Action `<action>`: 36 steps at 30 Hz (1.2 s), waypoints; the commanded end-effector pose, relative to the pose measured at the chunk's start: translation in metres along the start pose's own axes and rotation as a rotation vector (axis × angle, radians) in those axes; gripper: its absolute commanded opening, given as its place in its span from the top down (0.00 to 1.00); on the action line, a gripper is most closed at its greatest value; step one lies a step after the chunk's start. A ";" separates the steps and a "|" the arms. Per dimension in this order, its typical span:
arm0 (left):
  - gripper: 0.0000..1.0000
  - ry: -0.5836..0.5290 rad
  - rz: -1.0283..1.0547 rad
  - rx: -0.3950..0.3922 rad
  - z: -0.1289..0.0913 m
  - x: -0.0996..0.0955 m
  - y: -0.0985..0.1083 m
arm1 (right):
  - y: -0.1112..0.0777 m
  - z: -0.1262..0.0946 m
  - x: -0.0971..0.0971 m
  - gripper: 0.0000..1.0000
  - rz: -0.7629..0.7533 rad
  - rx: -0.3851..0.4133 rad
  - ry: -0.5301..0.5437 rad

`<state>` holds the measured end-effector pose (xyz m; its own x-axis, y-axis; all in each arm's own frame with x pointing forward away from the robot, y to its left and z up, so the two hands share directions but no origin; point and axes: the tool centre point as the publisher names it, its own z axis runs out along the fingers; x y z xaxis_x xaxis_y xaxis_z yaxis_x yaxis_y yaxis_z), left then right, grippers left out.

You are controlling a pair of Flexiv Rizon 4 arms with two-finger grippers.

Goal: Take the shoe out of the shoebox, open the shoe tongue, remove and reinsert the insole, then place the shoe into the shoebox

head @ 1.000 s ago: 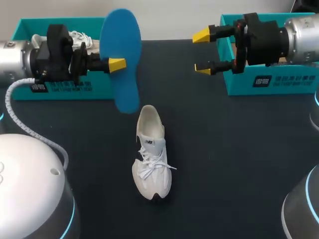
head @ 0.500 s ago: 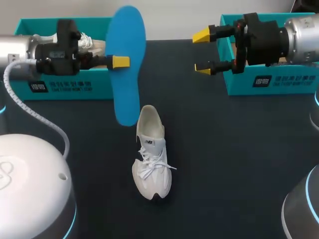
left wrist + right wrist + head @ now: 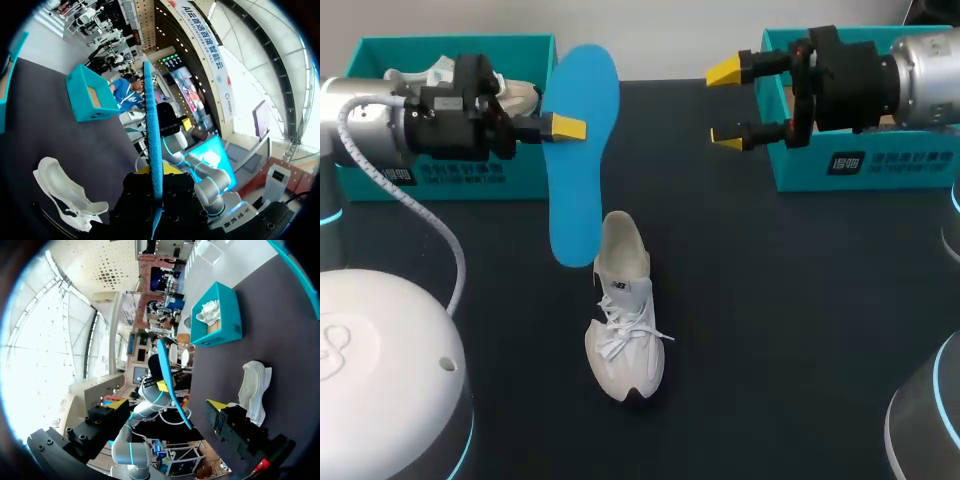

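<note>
With the white shoe [image 3: 623, 320] lying out on the dark table [image 3: 790, 320], between the left shoebox [image 3: 450, 45] and the right shoebox [image 3: 865, 165], and the blue insole [image 3: 582, 150] held in the air over its heel, I judge the take-out, tongue-opening and insole removal done. Reinserting the insole and boxing the shoe are left. The left gripper [image 3: 565, 127] pinches the insole at its edge near mid-length, while the right gripper [image 3: 732, 102] hangs spread wide and empty beside the right shoebox, well apart from the shoe.
</note>
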<state>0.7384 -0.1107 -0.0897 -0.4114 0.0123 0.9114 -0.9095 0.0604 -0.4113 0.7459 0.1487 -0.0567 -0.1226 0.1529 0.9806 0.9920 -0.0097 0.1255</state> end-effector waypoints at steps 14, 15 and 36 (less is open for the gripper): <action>1.00 0.185 -0.661 0.064 0.004 -0.006 -0.005 | -0.017 0.016 0.020 0.00 -0.052 -0.067 -0.239; 1.00 0.180 -0.651 0.064 0.004 -0.006 -0.005 | -0.017 0.017 0.022 0.00 -0.052 -0.061 -0.260; 1.00 0.102 -0.550 0.048 0.006 -0.013 -0.001 | -0.031 0.066 0.078 0.00 -0.036 -0.029 -0.743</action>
<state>0.7443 -0.1166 -0.1015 0.1313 0.0926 0.9870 -0.9910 0.0384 0.1282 0.7018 0.2118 -0.0016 -0.1318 0.5929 0.7944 0.9830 -0.0249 0.1817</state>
